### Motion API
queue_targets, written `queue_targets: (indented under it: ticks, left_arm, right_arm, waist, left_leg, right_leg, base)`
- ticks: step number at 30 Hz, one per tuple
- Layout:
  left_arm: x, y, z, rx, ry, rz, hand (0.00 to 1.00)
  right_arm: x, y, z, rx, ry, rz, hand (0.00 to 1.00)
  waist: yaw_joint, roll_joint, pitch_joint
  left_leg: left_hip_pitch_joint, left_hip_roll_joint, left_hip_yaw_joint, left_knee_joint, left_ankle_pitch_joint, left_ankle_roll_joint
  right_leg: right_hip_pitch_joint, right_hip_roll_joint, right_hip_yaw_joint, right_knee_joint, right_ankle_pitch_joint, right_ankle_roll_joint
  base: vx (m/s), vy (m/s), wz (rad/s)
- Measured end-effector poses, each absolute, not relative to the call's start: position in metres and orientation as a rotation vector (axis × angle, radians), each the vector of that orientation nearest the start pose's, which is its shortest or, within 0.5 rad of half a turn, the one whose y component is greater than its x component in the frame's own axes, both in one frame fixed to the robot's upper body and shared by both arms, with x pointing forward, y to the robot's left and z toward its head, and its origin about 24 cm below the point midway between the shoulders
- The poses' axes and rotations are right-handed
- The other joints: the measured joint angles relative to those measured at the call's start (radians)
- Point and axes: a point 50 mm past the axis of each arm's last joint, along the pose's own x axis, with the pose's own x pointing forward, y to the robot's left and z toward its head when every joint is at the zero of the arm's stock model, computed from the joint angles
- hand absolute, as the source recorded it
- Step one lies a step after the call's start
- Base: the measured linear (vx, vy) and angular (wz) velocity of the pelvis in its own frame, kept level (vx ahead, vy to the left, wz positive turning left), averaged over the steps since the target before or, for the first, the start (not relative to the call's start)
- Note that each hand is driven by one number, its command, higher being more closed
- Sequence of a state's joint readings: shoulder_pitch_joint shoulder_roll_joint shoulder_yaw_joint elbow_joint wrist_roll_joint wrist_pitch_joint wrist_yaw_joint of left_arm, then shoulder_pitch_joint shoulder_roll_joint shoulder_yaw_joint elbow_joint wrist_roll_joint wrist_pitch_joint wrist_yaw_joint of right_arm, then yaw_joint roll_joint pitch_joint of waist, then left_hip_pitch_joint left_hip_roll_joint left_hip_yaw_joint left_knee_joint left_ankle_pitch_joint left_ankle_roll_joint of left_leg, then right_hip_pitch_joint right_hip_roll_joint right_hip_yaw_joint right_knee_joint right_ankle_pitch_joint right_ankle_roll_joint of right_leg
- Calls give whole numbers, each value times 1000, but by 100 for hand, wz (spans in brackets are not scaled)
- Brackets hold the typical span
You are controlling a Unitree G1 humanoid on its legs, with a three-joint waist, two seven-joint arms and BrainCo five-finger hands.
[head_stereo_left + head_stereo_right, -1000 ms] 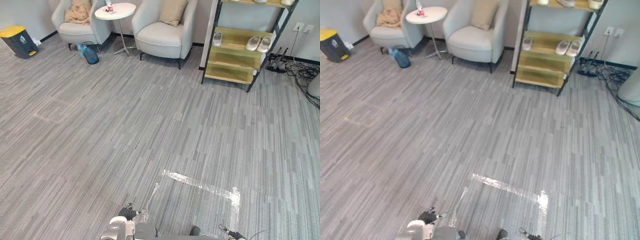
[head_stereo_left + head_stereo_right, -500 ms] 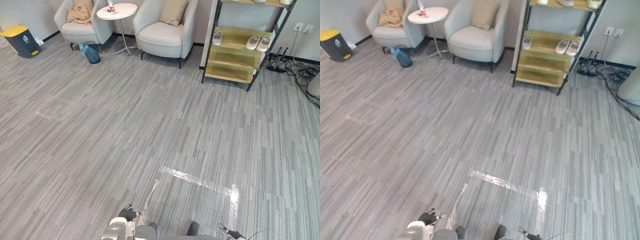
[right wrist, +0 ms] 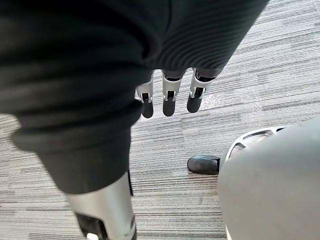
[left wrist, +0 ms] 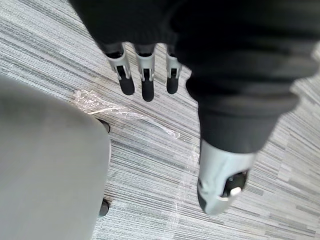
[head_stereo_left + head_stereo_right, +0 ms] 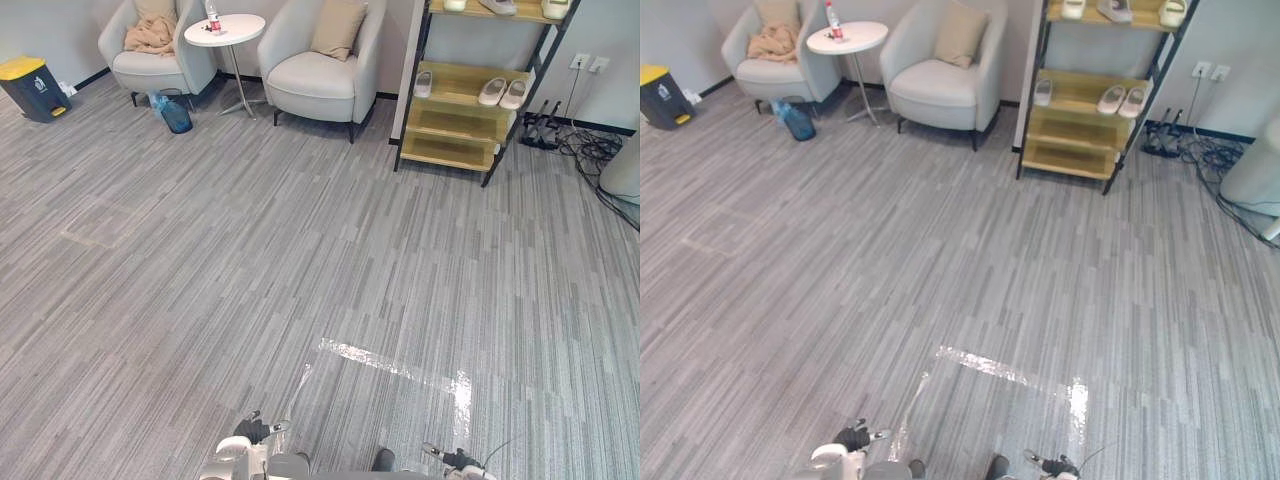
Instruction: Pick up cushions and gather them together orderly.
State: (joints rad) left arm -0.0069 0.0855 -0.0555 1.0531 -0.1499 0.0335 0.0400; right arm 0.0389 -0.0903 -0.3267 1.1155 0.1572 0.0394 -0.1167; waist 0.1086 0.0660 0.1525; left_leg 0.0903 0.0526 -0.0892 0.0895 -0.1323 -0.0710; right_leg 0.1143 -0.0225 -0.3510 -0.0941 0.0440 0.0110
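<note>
The view has tipped up toward the far chairs, cushion well off, left hand and right hand hanging straight-fingered, empty.

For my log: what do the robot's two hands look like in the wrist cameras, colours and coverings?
They match. The left hand has slim silver fingers with dark tips and a thicker silver-grey thumb, under a dark ribbed cover. The right hand is the same: silver, dark-tipped fingers, silver thumb, dark ribbed cover.

Beige cushion, pale grey armchair, grey striped carpet, yellow-lidded dark bin
</note>
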Motion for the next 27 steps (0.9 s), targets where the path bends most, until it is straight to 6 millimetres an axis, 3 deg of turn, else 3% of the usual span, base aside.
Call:
queue_targets:
  ticks: [7, 12, 14, 16, 19, 20, 21, 22, 23, 25, 27]
  left_arm:
    - [124, 177, -157, -6, 1084, 110, 0]
    - [117, 181, -159, 8, 1098, 114, 0]
    - [116, 182, -159, 28, 1100, 107, 0]
    - [122, 185, -156, 43, 1073, 107, 0]
    - [124, 186, -155, 51, 1063, 101, 0]
    - [125, 185, -155, 52, 1059, 98, 0]
    - [127, 182, -155, 55, 1056, 86, 0]
    - [128, 178, -155, 54, 1052, 78, 0]
    - [129, 177, -154, 49, 1045, 78, 0]
    - [125, 180, -155, 64, 1053, 83, 0]
    - [125, 182, -154, 36, 1048, 115, 0]
  right_arm:
    - [85, -226, -162, 180, 1155, -545, 0]
    - [81, -227, -163, 197, 1155, -571, 0]
    - [78, -229, -163, 216, 1154, -597, 0]
    - [74, -230, -163, 227, 1154, -614, 0]
    - [75, -233, -162, 230, 1144, -627, 0]
    - [76, -234, -162, 232, 1141, -632, 0]
    - [75, -234, -162, 236, 1141, -643, 0]
    - [74, -242, -160, 231, 1133, -666, 0]
    - [73, -246, -160, 224, 1134, -676, 0]
    - [69, -242, -161, 225, 1147, -667, 0]
    - [71, -242, -161, 222, 1143, -664, 0]
  waist:
    - [-9, -2, -4]
    - [-45, -14, -26]
    - [-50, -19, -36]
    - [-48, -35, -24]
    - [-49, -34, -19]
    - [-49, -42, -11]
    - [-45, -26, -12]
    - [-49, 4, -5]
    - [-42, 10, 0]
    - [-29, 13, -13]
    - [-23, 13, -2]
  left_leg:
    - [7, 6, 23, -19, 2, 0]
    - [-7, 8, 56, 10, -23, 11]
    - [-45, 12, 88, 111, -64, 0]
    - [-126, 18, 144, 318, -87, -33]
    - [-171, 24, 180, 443, -83, -38]
    - [-182, 23, 185, 450, -110, -26]
    - [-183, 10, 167, 368, -132, -10]
    - [-187, 3, 126, 250, -102, -3]
    - [-174, -3, 129, 238, -70, 11]
    - [-127, -32, 166, 146, -55, -8]
    - [-109, -43, 193, 159, -42, 22]
  right_leg:
    - [-2, -14, -19, 5, -4, 7]
    - [-33, -41, -32, 91, -53, 24]
    - [-51, -50, -30, 140, -84, 25]
    - [-44, -59, -19, 159, -99, 31]
    - [-17, -65, 18, 147, -115, 19]
    - [-10, -69, 24, 138, -114, 16]
    - [-8, -72, 39, 136, -112, 15]
    - [-9, -66, 49, 139, -119, 30]
    - [-7, -68, 66, 144, -124, 38]
    - [-6, -81, 118, 124, -104, 60]
    - [-7, -89, 151, 122, -93, 58]
  base:
    - [0, 1, -1]
    - [49, 75, 4]
    - [62, 110, 5]
    - [2, 97, -1]
    - [12, 70, -18]
    - [27, 102, -15]
    - [-10, 127, -24]
    - [0, 178, -35]
    - [53, 171, -41]
    - [123, 119, -36]
    - [172, 123, -36]
